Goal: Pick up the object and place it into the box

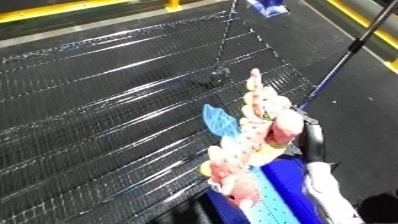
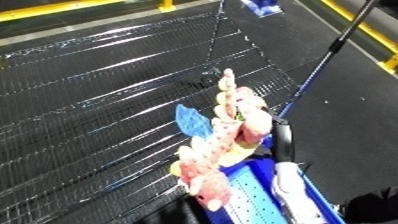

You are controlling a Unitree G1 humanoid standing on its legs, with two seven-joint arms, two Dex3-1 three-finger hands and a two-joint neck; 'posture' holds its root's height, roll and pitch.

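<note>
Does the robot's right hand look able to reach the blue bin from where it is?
Probably yes. The right hand, which seems to hold the pink plush toy, is right over the blue bin, and nothing shows between them.

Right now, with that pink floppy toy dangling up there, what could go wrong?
The pink plush toy hangs long and limp from the right robot hand, above the blue bin. Its lower end seems to hang near the bin's edge, so on release part could drape over the rim or spill outside. I can't see how the fingers hold it, so it might slip early. Its dangling end could also snag the dark wire mesh surface beside the bin.
</note>
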